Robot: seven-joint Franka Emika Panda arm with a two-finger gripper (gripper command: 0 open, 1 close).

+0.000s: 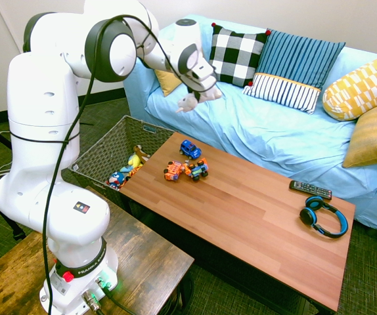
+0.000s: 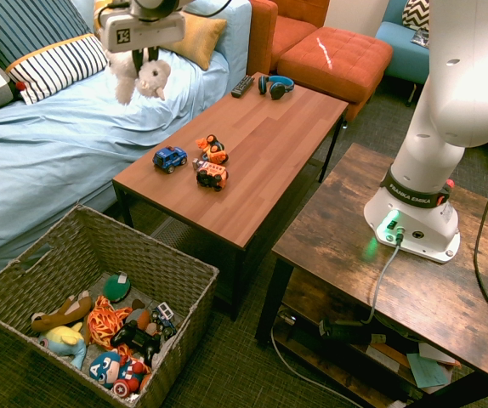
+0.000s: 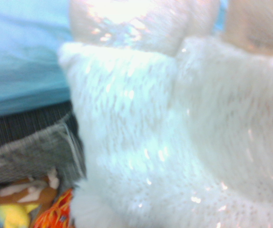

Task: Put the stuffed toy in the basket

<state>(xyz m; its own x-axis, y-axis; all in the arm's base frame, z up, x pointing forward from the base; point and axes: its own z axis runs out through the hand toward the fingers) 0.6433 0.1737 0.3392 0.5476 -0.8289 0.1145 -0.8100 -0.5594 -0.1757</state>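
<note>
While the gripper point(image 2: 144, 58) hangs in the air above the sofa point(image 1: 261, 131), its fingers are pressed together on the stuffed toy point(image 2: 140, 75), a fluffy white plush whose limbs dangle free below the hand.

Stuffed toy: held aloft, clear of every surface, over the light-blue sofa cover and near the sofa's front edge. In the wrist view point(image 3: 174, 142) its white fur fills most of the picture, out of focus.

Basket point(image 2: 74, 246): a large woven bin with sloping sides, standing on the floor between the sofa and the end of the coffee table point(image 1: 241, 210). The toy is not over it; the basket lies well below and to one side. Contents: a heap of small toys point(image 2: 112, 336), among them a yellow-and-blue plush, an orange netted piece and a dark game controller.

Coffee table: long wooden top. Items on it:
- blue toy car point(image 2: 169, 158), alone near the sofa side;
- orange toy cars point(image 2: 212, 163), clustered just beside the blue one;
- blue headphones point(image 1: 323, 216), at the far end from the basket;
- remote control point(image 1: 310, 189), near the headphones.

Sofa cushions: one black-and-white checked point(image 1: 236, 54), one blue striped point(image 1: 295, 69), two yellow patterned point(image 1: 366, 98).
</note>
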